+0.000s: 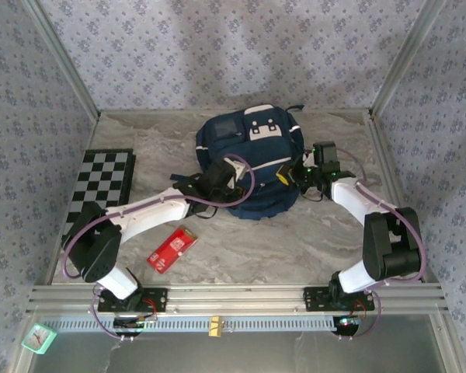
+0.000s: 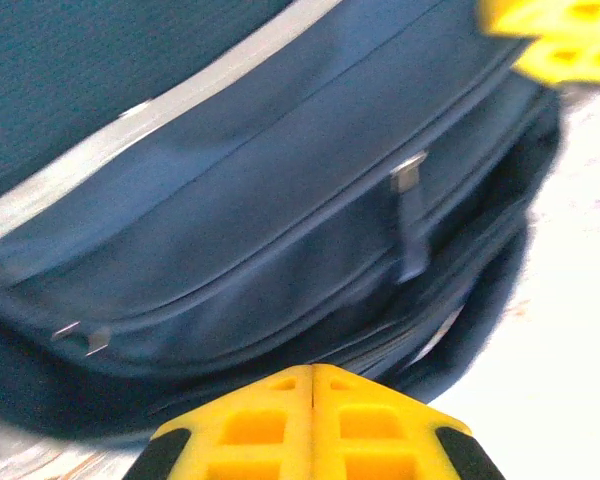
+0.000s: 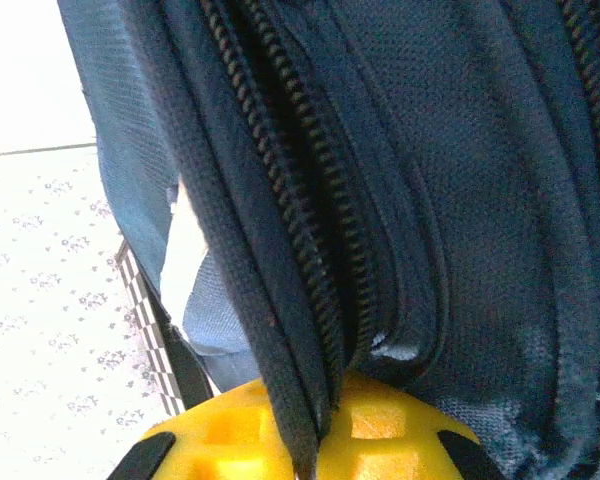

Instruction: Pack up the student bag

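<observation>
At the near edge the two arm bases sit on an aluminium rail [image 1: 233,295]; just beyond it, on the marbled bench [image 1: 311,241], a flat red packet [image 1: 172,248] lies beside the left arm's white forearm; further left a black-and-white chequered board [image 1: 101,186] lies flat near the side wall; the left gripper [image 1: 217,180] is against the near left side of the student bag [image 1: 252,144], and its wrist view shows the yellow jaws clenched pad to pad with nothing between them, the bag's navy panel, a white trim stripe and a metal zip pull [image 2: 408,175] close ahead; the right gripper [image 1: 297,176] is at the bag's near right side, and its wrist view shows its jaws clamped on the bag's zippered edge [image 3: 280,250], the fabric pinched between the yellow pads; the bag lies mid-bench towards the back, white buckle patch facing up, well apart from the packet; behind it stands a floral-patterned wall [image 1: 233,47].
</observation>
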